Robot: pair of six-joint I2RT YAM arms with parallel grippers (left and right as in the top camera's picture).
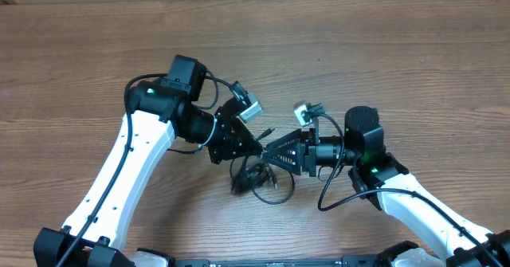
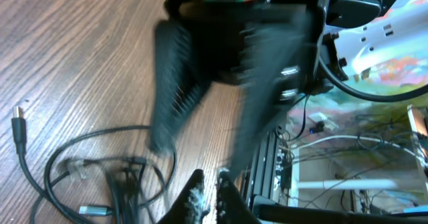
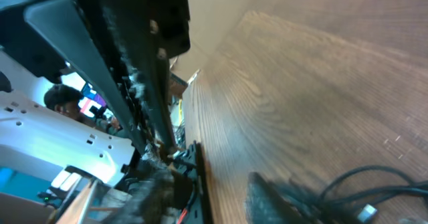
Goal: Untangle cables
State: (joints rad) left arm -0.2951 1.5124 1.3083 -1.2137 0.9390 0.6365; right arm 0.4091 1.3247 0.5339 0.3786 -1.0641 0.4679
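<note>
The cables [image 1: 256,179] are thin black cords in a loose tangle on the wooden table, well below and between both grippers. In the left wrist view the cables [image 2: 110,174] lie at lower left, with one plug end [image 2: 19,119] out to the left and a silver-tipped plug [image 2: 90,211] at the bottom. My left gripper [image 1: 245,146] [image 2: 208,196] is well above the tangle; its fingertips are almost together with nothing seen between them. My right gripper [image 1: 271,151] [image 3: 210,200] faces it from the right, blurred, with its fingers spread open and empty. The cables [image 3: 364,194] lie well below its right finger.
The wooden table [image 1: 382,52] stretches around the arms. The table's front edge and a black frame [image 2: 271,170] lie in front of the tangle. Thicker black wires run along both white arms [image 1: 119,171].
</note>
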